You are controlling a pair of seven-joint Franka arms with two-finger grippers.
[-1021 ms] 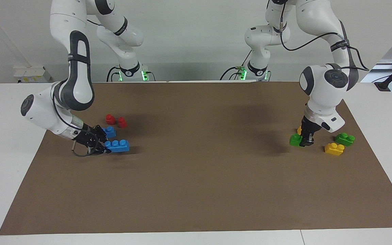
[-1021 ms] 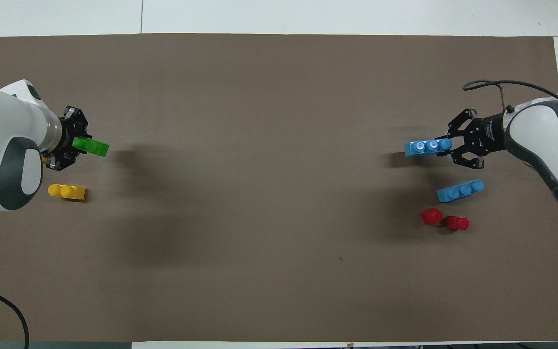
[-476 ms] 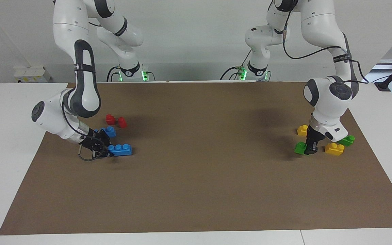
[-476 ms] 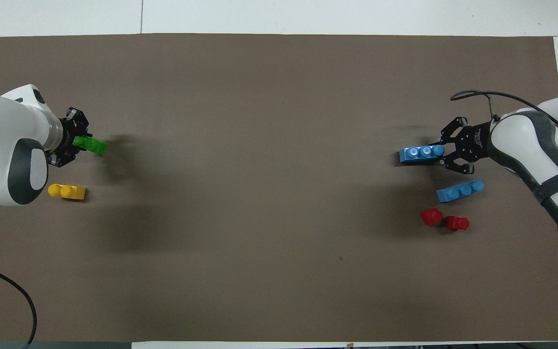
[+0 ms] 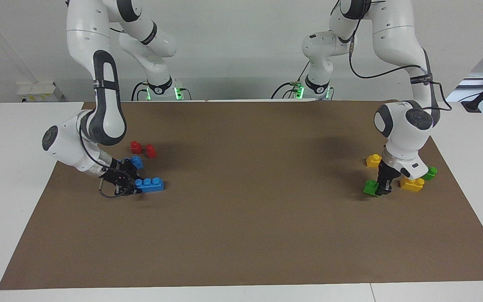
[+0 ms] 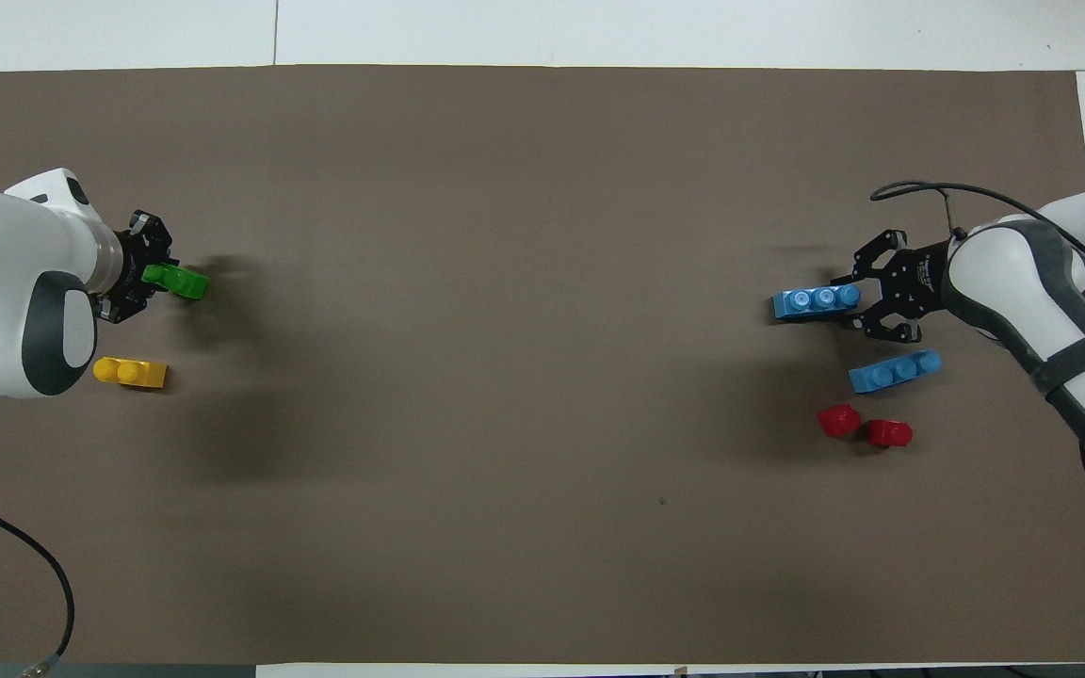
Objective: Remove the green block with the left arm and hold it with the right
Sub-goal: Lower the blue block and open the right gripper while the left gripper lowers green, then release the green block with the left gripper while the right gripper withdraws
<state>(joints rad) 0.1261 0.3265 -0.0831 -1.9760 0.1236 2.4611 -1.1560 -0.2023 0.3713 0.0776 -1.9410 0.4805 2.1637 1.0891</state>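
Left claw (image 5: 383, 187) low at the mat (image 5: 241, 235), at the left arm's end; closed on the green block (image 5: 370, 186), block's base at or just off the mat, cannot tell which. In the overhead view, same claw (image 6: 149, 280) clamped on one end of the block (image 6: 177, 280), rest jutting toward table centre. Just beside the claw: yellow brick (image 5: 411, 183); second yellow brick (image 5: 373, 160) nearer the robots; darker green brick (image 5: 430, 172) half hidden by the wrist.

Right claw (image 5: 134, 187) low at the right arm's end, opening around the end of a blue brick (image 5: 150, 184), brick level on or just above the mat. Next to the claw, nearer the robots: second blue brick (image 5: 134, 161), then two red pieces (image 5: 142, 149).
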